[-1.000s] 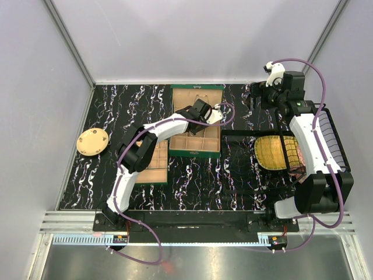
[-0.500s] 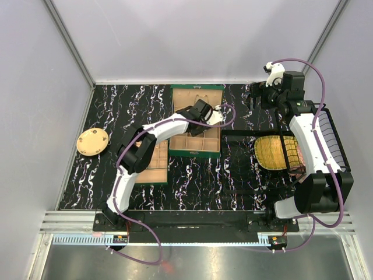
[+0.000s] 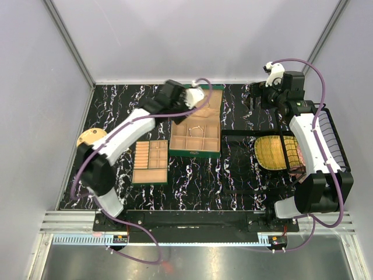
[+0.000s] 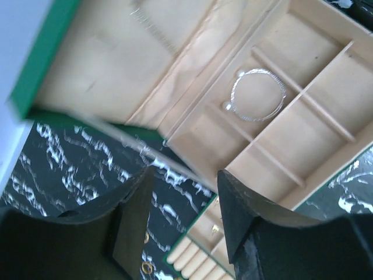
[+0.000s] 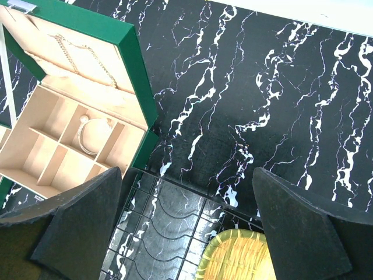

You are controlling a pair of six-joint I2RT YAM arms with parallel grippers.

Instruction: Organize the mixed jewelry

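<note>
The whitish bracelet point(image 4: 256, 102) lies flat in one compartment of the green box point(image 3: 195, 154), and I judge it properly stowed. The thin chain point(image 5: 87, 55) rests on the open lid's lining, at 12 o'clock from the bracelet.

My left gripper point(image 4: 185, 178) hangs over the lid's left edge, around 11 o'clock from the bracelet, fingers parted with nothing between them. My right gripper point(image 5: 186, 175) sits at 2 o'clock from the box, spread wide and empty.

The next move, as I read it, is fetching another loose piece. A small gold ring point(image 4: 144, 268) shows near the tan tray point(image 3: 150, 175), at 8 o'clock from the box. I'd rise clear of the lid before swinging over, so I don't knock it. Then I'd come straight down, straddle the ring and close slowly, since something that thin may skid.
</note>
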